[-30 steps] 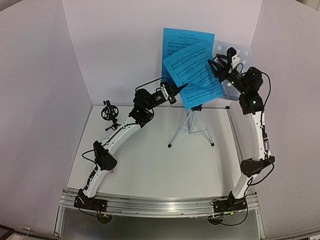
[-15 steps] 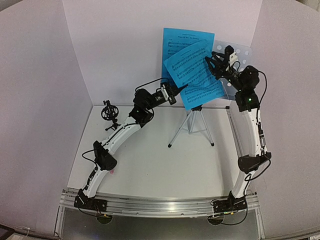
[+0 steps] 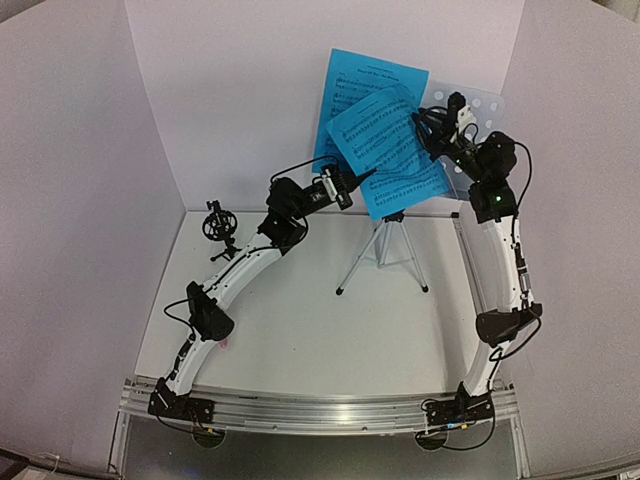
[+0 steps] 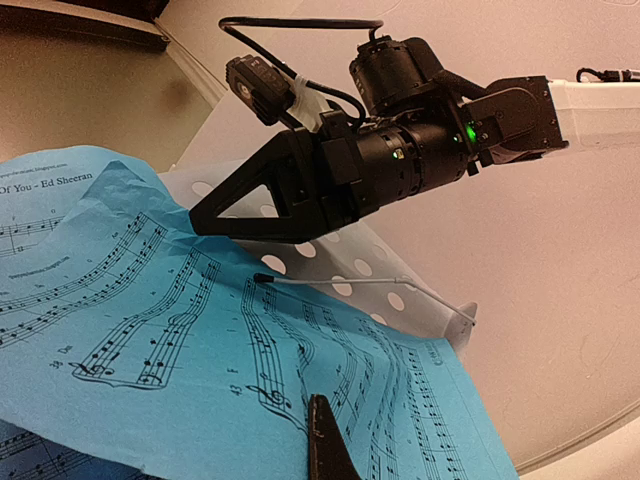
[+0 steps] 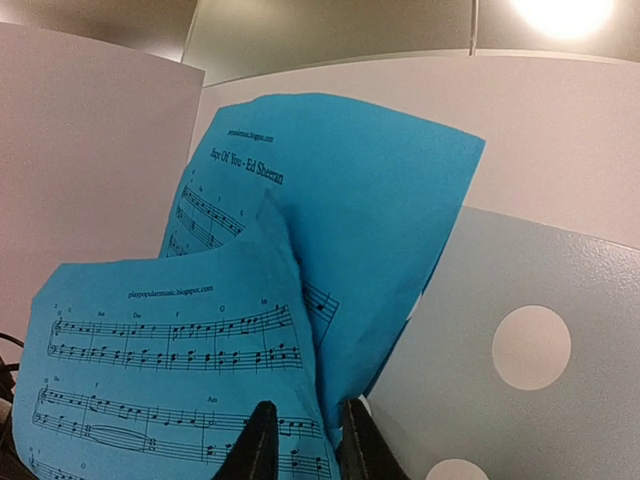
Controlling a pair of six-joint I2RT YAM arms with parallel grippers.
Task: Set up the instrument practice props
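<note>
The pale blue perforated music stand (image 3: 478,105) stands on its silver tripod (image 3: 383,255) at the back. Two blue sheet-music pages lean on it, a back page (image 3: 370,80) and a tilted front page (image 3: 390,150). My left gripper (image 3: 362,176) is shut on the front page's lower left edge. In the left wrist view one finger (image 4: 325,445) lies on the page (image 4: 180,340) and the other is hidden behind it. My right gripper (image 5: 305,440) is narrowly open, astride the front page's right edge (image 5: 290,400). The black tripod mic holder (image 3: 217,226) stands at the left. The pink microphone is mostly hidden; a pink speck (image 3: 226,343) shows by the left arm.
White walls close in the back and both sides of the table (image 3: 300,330). The stand's thin wire page holder (image 4: 350,281) lies across the front page's middle. The right arm's wrist (image 4: 400,160) hangs close above the stand in the left wrist view.
My right gripper has moved up and left along the front page's right edge, and the page's top has shifted a little. The left arm has not moved.
</note>
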